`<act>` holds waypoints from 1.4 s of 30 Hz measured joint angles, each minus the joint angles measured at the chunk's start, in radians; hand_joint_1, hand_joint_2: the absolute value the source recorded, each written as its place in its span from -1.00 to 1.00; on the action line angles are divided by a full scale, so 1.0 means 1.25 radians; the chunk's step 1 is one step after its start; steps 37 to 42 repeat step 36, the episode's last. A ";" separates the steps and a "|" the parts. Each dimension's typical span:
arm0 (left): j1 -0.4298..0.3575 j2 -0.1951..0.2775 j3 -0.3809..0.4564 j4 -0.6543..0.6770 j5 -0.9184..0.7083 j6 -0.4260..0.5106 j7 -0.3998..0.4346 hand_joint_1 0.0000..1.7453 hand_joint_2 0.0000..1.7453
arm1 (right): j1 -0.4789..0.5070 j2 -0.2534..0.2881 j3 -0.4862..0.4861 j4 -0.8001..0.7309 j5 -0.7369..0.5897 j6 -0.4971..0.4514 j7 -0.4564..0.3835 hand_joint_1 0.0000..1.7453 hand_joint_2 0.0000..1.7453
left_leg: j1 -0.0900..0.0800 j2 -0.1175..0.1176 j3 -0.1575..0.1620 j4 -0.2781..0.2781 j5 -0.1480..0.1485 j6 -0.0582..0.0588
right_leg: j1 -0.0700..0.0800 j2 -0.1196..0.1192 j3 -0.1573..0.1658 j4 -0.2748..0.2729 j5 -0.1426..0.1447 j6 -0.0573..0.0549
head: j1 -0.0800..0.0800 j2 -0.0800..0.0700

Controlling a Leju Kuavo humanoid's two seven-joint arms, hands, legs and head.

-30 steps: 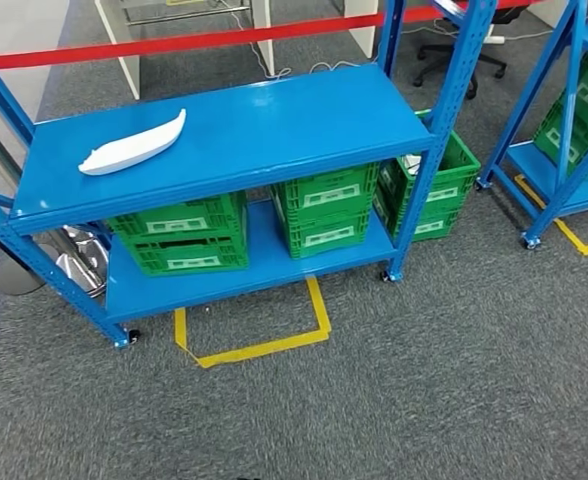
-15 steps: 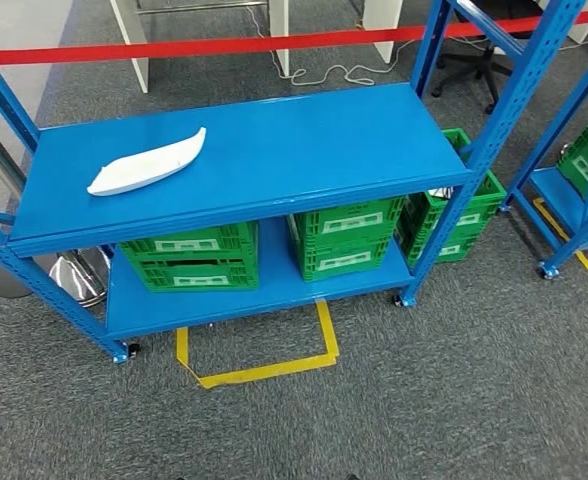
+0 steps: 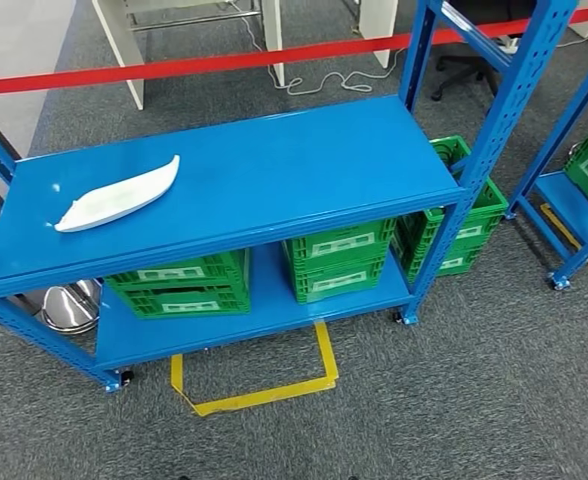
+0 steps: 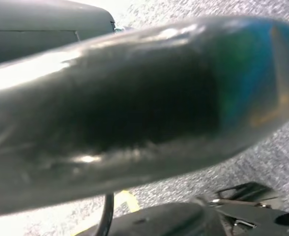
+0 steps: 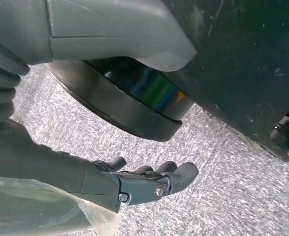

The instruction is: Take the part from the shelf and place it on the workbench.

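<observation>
A long, white, boat-shaped part [image 3: 117,195] lies on the left end of the blue shelf's top board [image 3: 276,170]. Nothing touches it. In the right wrist view my right hand [image 5: 146,179] hangs over grey carpet. Its dark fingers [image 5: 180,173] are loosely stretched out and hold nothing. The left wrist view is a close blur of dark, glossy surface with carpet beyond it.
Green crates [image 3: 178,285] [image 3: 336,260] stand on the shelf's lower board, and another crate [image 3: 457,215] sits behind its right post. A yellow tape outline [image 3: 257,390] marks the carpet in front. Red barrier tape [image 3: 200,65] runs behind. A second blue shelf [image 3: 578,190] stands at the right.
The whole picture has shifted: the camera has moved, and the shelf now sits lower and further left in view. The white part lies in the same place on its board.
</observation>
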 joint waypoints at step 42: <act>0.001 0.001 0.000 0.000 0.004 -0.009 0.007 -1.00 -1.00 | 0.001 0.004 -0.004 0.001 -0.003 0.008 0.008 -1.00 -1.00 | 0.002 0.004 -0.007 -0.087 0.089 0.006 | 0.001 -0.001 0.053 -0.028 -0.029 0.020 | -0.004 0.000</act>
